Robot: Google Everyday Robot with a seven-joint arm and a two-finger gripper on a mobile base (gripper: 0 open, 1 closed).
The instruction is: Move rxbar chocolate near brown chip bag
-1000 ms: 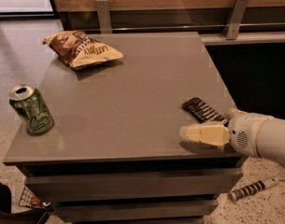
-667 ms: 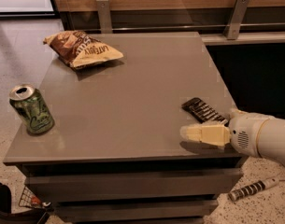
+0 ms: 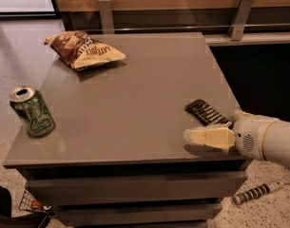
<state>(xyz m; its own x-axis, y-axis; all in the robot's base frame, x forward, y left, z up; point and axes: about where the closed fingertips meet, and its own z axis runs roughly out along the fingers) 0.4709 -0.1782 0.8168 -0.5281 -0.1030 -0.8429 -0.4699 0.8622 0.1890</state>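
Observation:
The rxbar chocolate [image 3: 206,112], a slim black bar with white lettering, lies flat near the table's front right corner. Its right end runs up to my gripper. My gripper [image 3: 198,135], cream and white, reaches in from the right, low over the table just in front of the bar and pointing left. The brown chip bag [image 3: 83,50], puffy brown and tan-yellow, lies at the far left corner of the table, well away from the bar and the gripper.
A green can [image 3: 33,111] stands upright near the table's [image 3: 135,94] front left edge. A striped black-and-white stick [image 3: 256,193] lies on the floor at the lower right. A wooden wall with metal brackets runs behind the table.

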